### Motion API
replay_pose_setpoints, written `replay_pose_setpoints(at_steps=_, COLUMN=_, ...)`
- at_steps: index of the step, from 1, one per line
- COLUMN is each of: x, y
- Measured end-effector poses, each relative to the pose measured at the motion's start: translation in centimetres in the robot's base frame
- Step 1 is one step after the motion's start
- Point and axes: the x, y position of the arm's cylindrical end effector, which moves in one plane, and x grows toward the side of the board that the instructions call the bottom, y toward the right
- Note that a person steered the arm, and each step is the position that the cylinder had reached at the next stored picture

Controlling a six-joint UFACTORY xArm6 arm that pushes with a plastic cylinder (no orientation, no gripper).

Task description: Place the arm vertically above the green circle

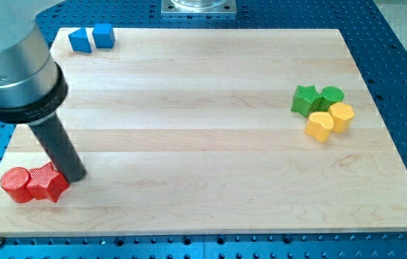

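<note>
The green circle (pixel 332 95) lies at the view's right, touching a green star (pixel 305 100) on its left. Two yellow blocks sit just below them: a yellow heart (pixel 320 125) and a yellow hexagon (pixel 341 115). My tip (pixel 76 175) is at the view's lower left, far from the green circle. It rests against the upper right edge of a red star-like block (pixel 48 183), which touches a red cylinder (pixel 16 184).
Two blue blocks (pixel 80 40) (pixel 103 34) sit at the board's top left corner. The wooden board (pixel 203 144) lies on a blue perforated table. The arm's grey body (pixel 13 65) fills the view's upper left.
</note>
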Motion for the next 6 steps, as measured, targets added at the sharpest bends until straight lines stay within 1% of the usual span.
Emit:
replay_pose_setpoints(at_steps=1, x=-1.6, y=8.4)
replay_pose_setpoints(at_steps=2, x=-6.7, y=13.7)
replay_pose_setpoints(at_steps=3, x=-11.5, y=17.1)
replay_pose_setpoints(at_steps=4, x=-15.6, y=25.6)
replay_pose_setpoints(at_steps=5, x=-19.7, y=36.1)
replay_pose_setpoints(at_steps=6, x=-22.9, y=43.8)
